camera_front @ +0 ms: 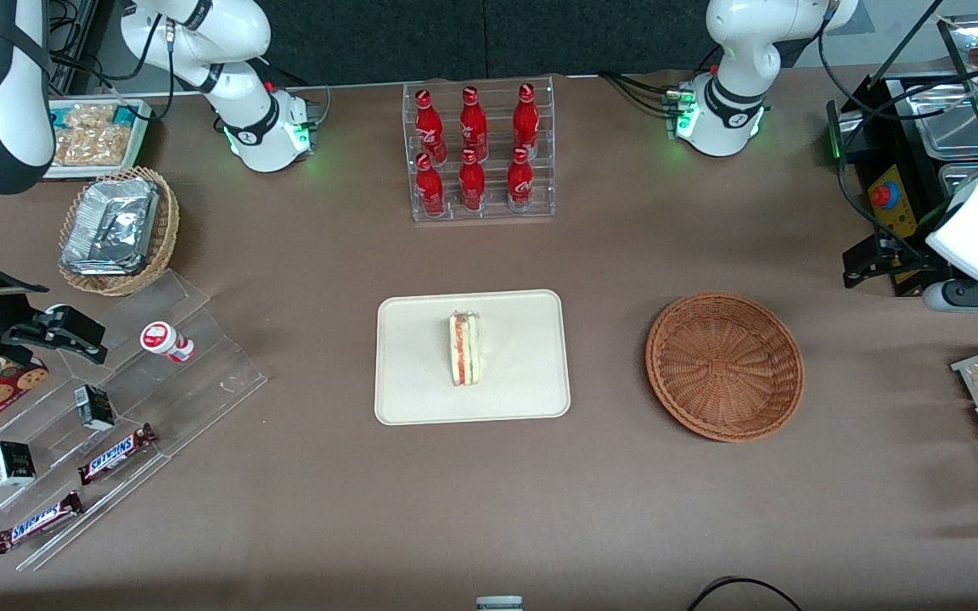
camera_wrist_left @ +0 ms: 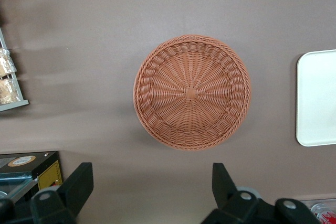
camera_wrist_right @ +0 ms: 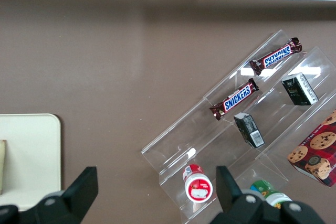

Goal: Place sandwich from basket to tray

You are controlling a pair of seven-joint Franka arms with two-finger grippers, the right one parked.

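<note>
Sandwich [camera_front: 464, 348] already on tray [camera_front: 408, 399]; basket [camera_front: 724, 366] empty. Claw [camera_wrist_left: 152, 182] spread wide, holding nothing, above counter [camera_front: 625, 509] beside basket. Best just kept clear.

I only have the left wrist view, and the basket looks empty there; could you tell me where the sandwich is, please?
Observer: The sandwich lies on the tray, near its middle, filling edge up.
Operator: Thank you. Is anything else on the tray?
Observer: No, the sandwich is alone on it.
Operator: And where does my tool sit relative to the basket?
Observer: The open tool hangs beside the basket, toward the working arm's end of the table, not over the tray.
</note>
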